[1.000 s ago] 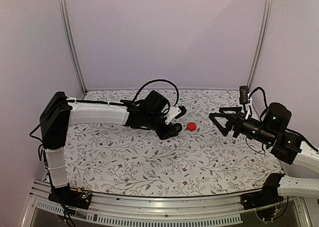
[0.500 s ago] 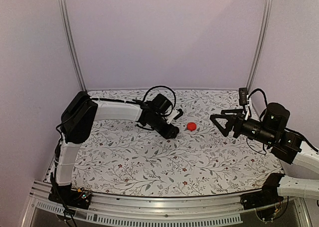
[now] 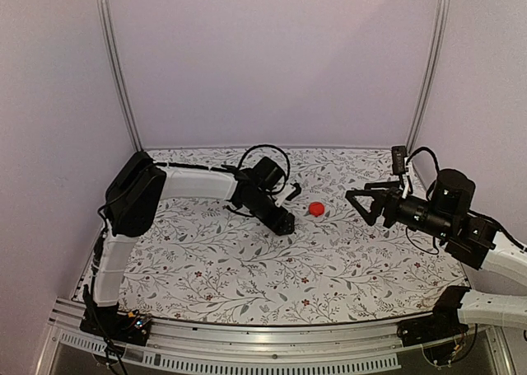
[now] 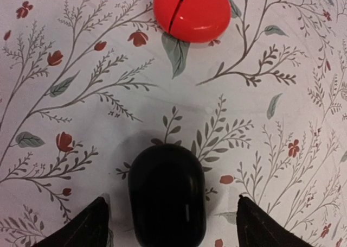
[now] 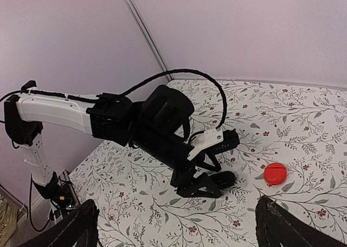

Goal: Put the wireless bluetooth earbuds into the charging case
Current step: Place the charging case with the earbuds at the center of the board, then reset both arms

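The charging case point(image 4: 167, 195), a glossy black oval with its lid down, lies on the flowered table cloth. My left gripper point(image 4: 171, 199) is low over it and open. Its two fingertips point(image 4: 95, 225) stand either side of the case with a clear gap on each side. In the right wrist view the case point(image 5: 223, 177) pokes out from under the left gripper point(image 5: 209, 184). My right gripper point(image 3: 361, 204) hangs open in the air on the right, with nothing between its fingers. The earbuds are out of view.
A flat red round disc point(image 4: 192, 11) with a slit lies just beyond the case, also seen as the red disc point(image 3: 315, 208) between the two arms. Metal frame posts point(image 3: 115, 70) and pale walls close in the back and sides.
The left gripper's jaws have spread apart and let go of the case, which now lies free on the cloth. The left arm's elbow swung inward earlier. The right arm has barely moved.
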### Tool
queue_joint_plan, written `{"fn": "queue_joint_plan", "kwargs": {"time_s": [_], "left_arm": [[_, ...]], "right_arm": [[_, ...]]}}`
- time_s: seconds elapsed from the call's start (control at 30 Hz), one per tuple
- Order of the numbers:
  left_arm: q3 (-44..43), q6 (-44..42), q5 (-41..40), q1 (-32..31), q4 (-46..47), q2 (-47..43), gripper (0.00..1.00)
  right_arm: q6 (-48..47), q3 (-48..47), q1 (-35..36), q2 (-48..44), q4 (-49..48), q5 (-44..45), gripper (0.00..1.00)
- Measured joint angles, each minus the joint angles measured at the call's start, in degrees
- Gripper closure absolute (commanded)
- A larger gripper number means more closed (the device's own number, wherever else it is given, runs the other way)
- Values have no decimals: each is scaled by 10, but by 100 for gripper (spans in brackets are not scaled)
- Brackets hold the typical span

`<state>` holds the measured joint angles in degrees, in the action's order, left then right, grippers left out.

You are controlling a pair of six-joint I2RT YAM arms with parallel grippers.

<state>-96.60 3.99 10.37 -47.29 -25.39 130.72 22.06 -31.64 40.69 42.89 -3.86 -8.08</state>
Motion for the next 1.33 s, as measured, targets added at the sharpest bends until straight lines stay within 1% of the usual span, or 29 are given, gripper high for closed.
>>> {"fn": "queue_joint_plan", "kwargs": {"time_s": [0.07, 0.17, 0.23, 0.3, 0.4, 0.47, 0.53, 0.57, 0.67, 0.83, 0.97, 1.17, 1.33], "left_arm": [[0, 2, -1, 0, -3, -4, 1], [6, -3, -4, 2, -7, -21, 1], [19, -1, -7, 6, -10, -51, 0], [35, -1, -8, 16, -12, -92, 0], [62, 3, -7, 44, -4, -176, 0], [89, 11, -4, 76, 7, -241, 0], [123, 24, 0, 121, 27, -315, 0], [133, 30, 3, 134, 33, -335, 0], [200, 58, 18, 202, 71, -424, 0], [300, 97, 20, 275, 104, -525, 0], [382, 133, 13, 297, 132, -579, 0], [511, 190, -1, 301, 177, -622, 0], [547, 214, -17, 302, 196, -634, 0]], "right_arm": [[0, 0, -3, 5, 0, -2, 1], [-1, 0, -8, 11, 0, -4, 1], [-2, 0, -14, 15, 0, -9, 1], [-3, 0, -24, 20, 0, -15, 1], [-5, -2, -47, 30, 0, -28, 1], [-9, -10, -67, 38, 0, -42, 1], [-13, -21, -93, 45, -1, -57, 1], [-14, -26, -104, 49, -1, -64, 1], [-17, -39, -138, 61, -7, -88, 1], [-18, -43, -179, 83, -23, -124, 1], [-8, -15, -204, 90, -58, -150, 1], [15, 64, -213, 104, -101, -168, 1], [28, 96, -213, 122, -122, -174, 1]]}}
